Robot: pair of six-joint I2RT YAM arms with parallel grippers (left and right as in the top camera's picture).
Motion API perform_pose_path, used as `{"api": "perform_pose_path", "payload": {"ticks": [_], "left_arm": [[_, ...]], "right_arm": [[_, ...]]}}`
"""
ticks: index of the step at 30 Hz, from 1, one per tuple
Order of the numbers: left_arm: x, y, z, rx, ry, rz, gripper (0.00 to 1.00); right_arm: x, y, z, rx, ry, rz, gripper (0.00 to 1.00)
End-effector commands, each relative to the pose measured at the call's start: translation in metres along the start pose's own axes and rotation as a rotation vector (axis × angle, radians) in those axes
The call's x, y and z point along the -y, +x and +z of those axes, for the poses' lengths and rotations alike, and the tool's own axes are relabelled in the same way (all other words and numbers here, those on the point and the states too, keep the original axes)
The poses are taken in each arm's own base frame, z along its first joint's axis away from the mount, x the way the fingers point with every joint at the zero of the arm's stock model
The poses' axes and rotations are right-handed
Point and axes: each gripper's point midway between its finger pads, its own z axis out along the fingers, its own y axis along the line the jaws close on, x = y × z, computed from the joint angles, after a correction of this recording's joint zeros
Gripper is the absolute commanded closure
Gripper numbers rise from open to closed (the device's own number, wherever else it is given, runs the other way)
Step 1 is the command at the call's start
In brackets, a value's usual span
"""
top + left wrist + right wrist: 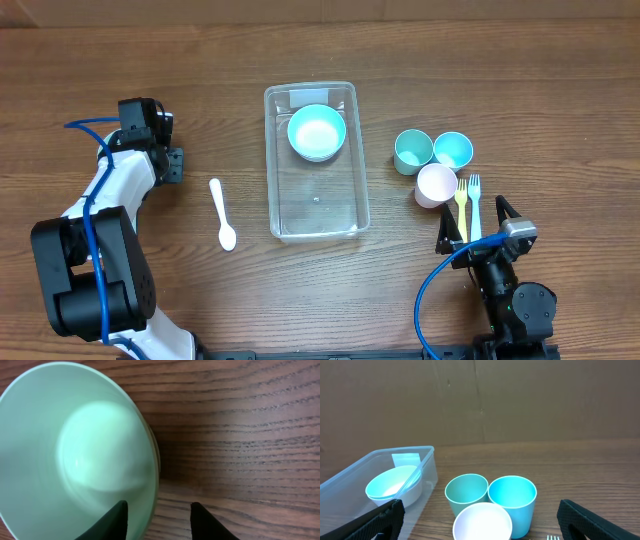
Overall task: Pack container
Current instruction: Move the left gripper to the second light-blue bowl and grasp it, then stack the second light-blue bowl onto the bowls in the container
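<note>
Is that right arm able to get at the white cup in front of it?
Probably yes. The right gripper is open and the round white plastic cup stands just ahead of it, nothing between; the yellow plastic fork lies beside the cup.

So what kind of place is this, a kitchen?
Looks like a robot practice lab, not a kitchen: a left arm and a right arm sit at a wooden table, and a plain brown cardboard-looking wall stands behind it.
</note>
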Motion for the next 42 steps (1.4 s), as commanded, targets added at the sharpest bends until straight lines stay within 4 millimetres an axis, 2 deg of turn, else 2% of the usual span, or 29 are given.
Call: {"api": "perform_pose_path", "payload": {"ticks": [1,8,11,15,18,23,27,30,32,34,37,40,42], "left_arm": [[-0.001,0.004,0.005,-0.011,-0.006,0.005,0.69],[-0.002,0.003,0.005,-0.008,-0.006,0.019,0.80],[-0.002,0.002,0.005,-0.004,-0.007,0.019,0.89],[-0.002,-0.001,0.005,0.007,-0.010,0.016,0.95],[-0.004,-0.009,0.002,0.027,-0.013,0.013,0.96],[-0.012,-0.033,-0.017,0.092,-0.027,0.001,0.96],[-0.015,-0.063,-0.050,0.171,-0.034,0.006,0.96],[-0.010,-0.087,-0.086,0.242,-0.030,0.023,0.96],[-0.001,-0.103,-0.117,0.305,-0.016,0.040,0.96],[0.017,-0.117,-0.148,0.366,0.006,0.068,0.96],[0.056,-0.131,-0.193,0.450,0.059,0.137,0.96],[0.105,-0.138,-0.231,0.519,0.148,0.152,0.96],[0.139,-0.137,-0.248,0.548,0.225,0.186,0.96]], "right_arm": [[0.002,0.001,0.000,0.006,0.011,-0.003,0.00],[0.002,0.001,0.000,0.006,0.011,-0.003,0.00],[0.002,0.001,0.000,0.006,0.011,-0.003,0.00],[0.002,0.001,0.000,0.006,0.011,-0.003,0.00],[0.002,0.001,0.000,0.006,0.011,-0.003,0.00],[0.002,0.001,0.000,0.006,0.011,-0.003,0.00],[0.002,0.001,0.000,0.006,0.011,-0.003,0.00],[0.002,0.001,0.000,0.006,0.011,-0.003,0.00],[0.002,0.001,0.000,0.006,0.011,-0.003,0.00],[0.002,0.001,0.000,0.006,0.011,-0.003,0.00],[0.002,0.001,0.000,0.006,0.011,-0.003,0.00],[0.002,0.001,0.000,0.006,0.011,-0.003,0.00],[0.002,0.001,0.000,0.006,0.011,-0.003,0.00]]}}
